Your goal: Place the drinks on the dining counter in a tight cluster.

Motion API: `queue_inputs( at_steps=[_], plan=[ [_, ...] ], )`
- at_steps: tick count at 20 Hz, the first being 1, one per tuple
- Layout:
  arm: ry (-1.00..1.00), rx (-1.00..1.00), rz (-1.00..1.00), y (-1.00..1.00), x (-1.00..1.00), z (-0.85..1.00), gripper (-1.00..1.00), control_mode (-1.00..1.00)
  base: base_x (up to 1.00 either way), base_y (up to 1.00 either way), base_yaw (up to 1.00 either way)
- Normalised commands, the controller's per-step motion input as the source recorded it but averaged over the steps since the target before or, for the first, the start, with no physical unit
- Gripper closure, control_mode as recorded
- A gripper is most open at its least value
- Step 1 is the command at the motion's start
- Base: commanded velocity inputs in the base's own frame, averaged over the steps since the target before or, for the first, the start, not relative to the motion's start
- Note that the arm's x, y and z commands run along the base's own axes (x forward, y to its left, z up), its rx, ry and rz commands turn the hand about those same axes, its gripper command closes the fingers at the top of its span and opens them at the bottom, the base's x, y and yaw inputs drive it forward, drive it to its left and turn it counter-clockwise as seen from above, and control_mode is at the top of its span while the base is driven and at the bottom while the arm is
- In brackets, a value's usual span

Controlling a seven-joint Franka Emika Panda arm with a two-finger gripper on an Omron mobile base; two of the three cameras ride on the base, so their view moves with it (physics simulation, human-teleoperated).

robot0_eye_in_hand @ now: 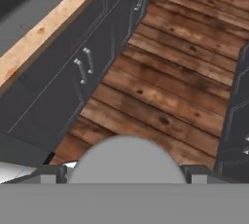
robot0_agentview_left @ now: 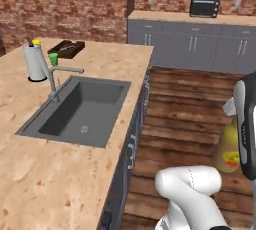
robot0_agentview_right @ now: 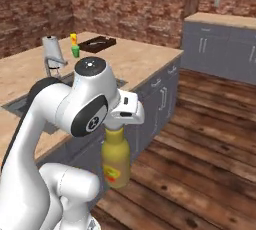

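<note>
One drink, the fat yellow bottle (robot0_agentview_right: 116, 161), hangs from your end effector (robot0_agentview_right: 116, 130) over the wooden floor (robot0_agentview_right: 210, 139), just right of the dining worktop (robot0_agentview_left: 55, 184). Its grey cap (robot0_eye_in_hand: 127, 159) sits between the fingers, which stand wide but closed on the bottle's top. I judge you are in the carrying step. Next, you must lift it above the worktop edge and move left, then set it upright on a bare part near the sink (robot0_agentview_left: 80, 109), with space for others beside it.
</note>
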Motion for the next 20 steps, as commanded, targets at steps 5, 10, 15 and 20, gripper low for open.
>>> queue_inputs(
  at_steps=[5,10,15,20],
  plan=[
    [0.0,0.0,0.0,0.0,0.0,0.0,1.0,1.0,0.0,-0.28,0.81],
    [0.0,0.0,0.0,0.0,0.0,0.0,1.0,1.0,0.0,-0.34,0.82],
    [0.0,0.0,0.0,0.0,0.0,0.0,1.0,1.0,0.0,-0.74,0.69],
    [0.0,0.0,0.0,0.0,0.0,0.0,1.0,1.0,0.0,-1.0,0.32]
  ],
)
